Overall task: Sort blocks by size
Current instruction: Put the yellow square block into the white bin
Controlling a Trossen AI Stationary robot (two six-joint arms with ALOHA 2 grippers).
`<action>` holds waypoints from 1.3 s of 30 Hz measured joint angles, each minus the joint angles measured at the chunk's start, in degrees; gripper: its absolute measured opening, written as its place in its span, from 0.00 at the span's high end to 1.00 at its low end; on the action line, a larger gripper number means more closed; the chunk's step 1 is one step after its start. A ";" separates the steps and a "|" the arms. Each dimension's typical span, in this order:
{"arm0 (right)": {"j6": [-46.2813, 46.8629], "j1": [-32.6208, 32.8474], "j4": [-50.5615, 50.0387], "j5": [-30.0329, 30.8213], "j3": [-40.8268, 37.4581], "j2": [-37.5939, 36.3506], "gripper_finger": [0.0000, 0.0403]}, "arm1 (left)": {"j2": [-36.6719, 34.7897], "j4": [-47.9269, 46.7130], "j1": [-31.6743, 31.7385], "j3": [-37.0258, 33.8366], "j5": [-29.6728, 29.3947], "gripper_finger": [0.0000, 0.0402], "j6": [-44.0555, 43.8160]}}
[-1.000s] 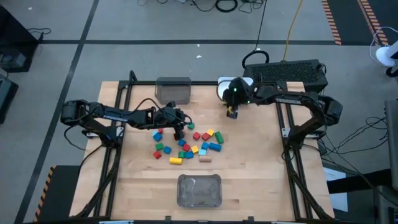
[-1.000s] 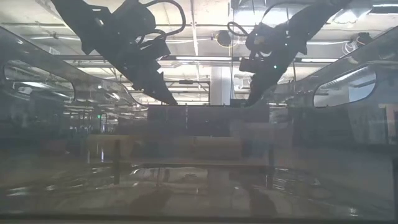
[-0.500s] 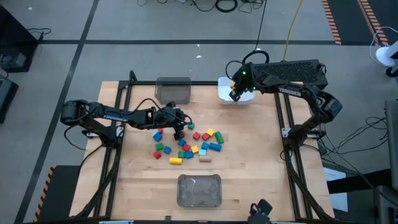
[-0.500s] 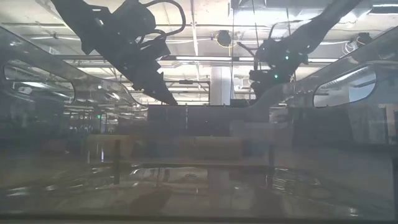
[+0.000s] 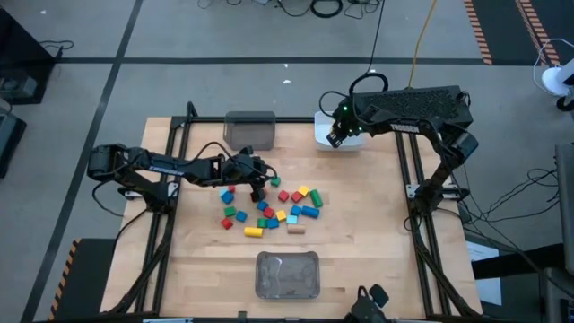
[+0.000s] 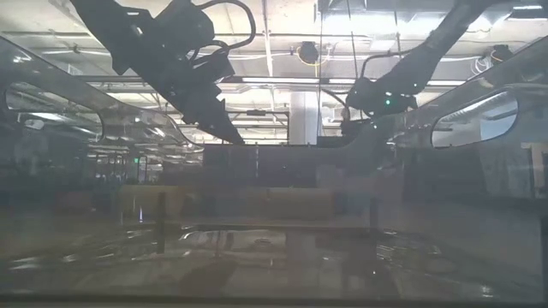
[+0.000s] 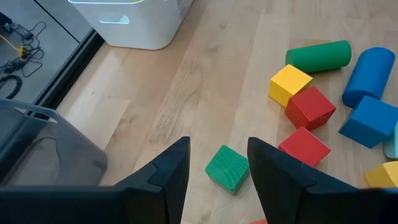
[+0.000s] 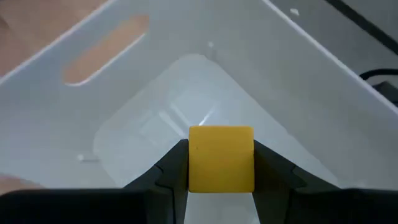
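Several blocks (image 5: 269, 208), red, yellow, green and blue, lie scattered on the middle of the wooden table. My left gripper (image 5: 260, 184) hangs open at the far left edge of this cluster. In its wrist view a green cube (image 7: 227, 168) lies on the table below the gap between its fingers, untouched. My right gripper (image 5: 336, 136) is over the white bin (image 5: 320, 126) at the far edge. It is shut on a yellow block (image 8: 221, 149), with the bin's inside (image 8: 124, 81) below it. My right gripper pinches the yellow block by two opposite side faces (image 8: 194, 162) between its two fingers. The fingers slant down from above. The block is lifted clear, over the inside of the white bin.
A grey bin (image 5: 249, 130) stands at the far edge, left of the white one, and shows close by in the left wrist view (image 7: 43, 149). Another grey bin (image 5: 288, 274) stands at the near edge. Bare wood lies around the cluster.
My right gripper has gone from over the table, just right of the cluster, toward the far edge and now hangs over the white bin. Its wrist has rolled on the way.
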 joint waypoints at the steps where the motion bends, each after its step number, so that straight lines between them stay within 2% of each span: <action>1: 0.23 0.00 0.33 0.02 0.00 0.40 0.71 | 0.00 0.01 0.00 0.00 0.00 0.59 0.00; 7: 0.27 0.00 0.53 0.00 0.00 2.90 0.69 | 0.00 0.04 0.00 0.00 0.00 0.59 0.01; 15: -0.08 0.02 0.51 0.02 0.00 3.34 0.55 | 0.00 0.07 0.00 0.00 -0.85 0.59 0.04; 19: -1.32 0.14 0.49 0.02 0.00 1.23 0.50 | 0.00 0.07 0.00 0.00 -0.90 0.59 0.04; 24: -3.46 1.48 0.23 -0.06 -0.02 -4.49 0.48 | 0.00 0.07 0.00 0.00 -1.08 0.59 0.07; 31: -7.79 8.36 -0.60 -6.23 -0.02 -10.66 0.48 | -0.02 0.04 0.00 0.00 -1.09 0.59 0.07; 39: -11.69 19.92 -2.24 -10.58 -0.02 -10.33 0.48 | -0.02 0.01 0.00 0.00 -1.10 0.59 0.04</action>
